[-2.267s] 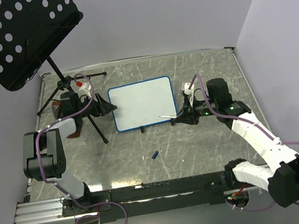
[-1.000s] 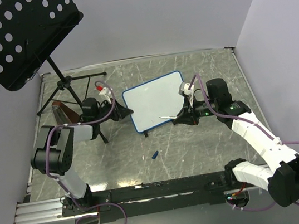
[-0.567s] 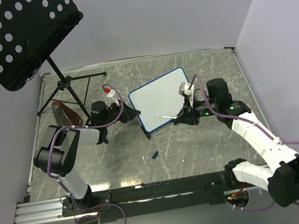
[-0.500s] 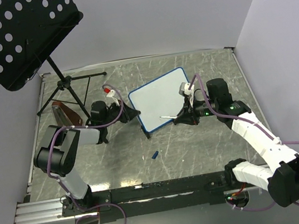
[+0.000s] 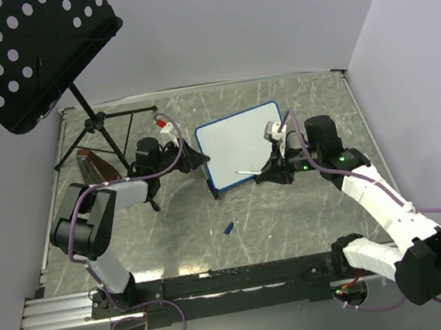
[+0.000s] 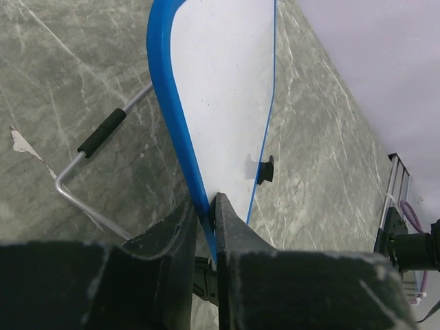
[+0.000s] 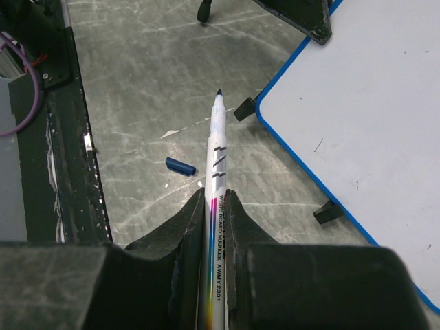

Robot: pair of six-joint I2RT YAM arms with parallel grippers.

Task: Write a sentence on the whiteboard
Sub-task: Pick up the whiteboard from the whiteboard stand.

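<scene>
Pinching the blue frame of the whiteboard (image 6: 227, 89) with the left gripper (image 6: 212, 206), jaws pressed onto its left edge about midway along. Clamping a marker (image 7: 216, 151) in the right gripper (image 7: 215, 199), squeezed tight on the barrel, cap off, tip hovering just off the whiteboard's near edge with no contact visible.

Versus two seconds back: was lying square and further left, now sits skewed and dragged toward the marker side. Followed across with the left gripper the whole way. Kept the right gripper and marker parked where they were. Looks like a positioning step, bringing the white surface to the pen instead of the reverse. Probably means writing comes next.

Still shows no ink anywhere on the whiteboard, so zero of the sentence done. Needs the frame held steady before the tip goes down, or strokes will likely shove it.

Count:
- 1 whiteboard, 2 black feet (image 7: 328, 213) showing along its near edge
- 1 marker
- 1 loose blue cap (image 5: 228, 229), on the table (image 5: 311, 218), well apart from the whiteboard's near edge
- 1 black perforated music stand (image 5: 21, 54), beyond the whiteboard's far-left corner
- 2 arms, 2 grippers
</scene>
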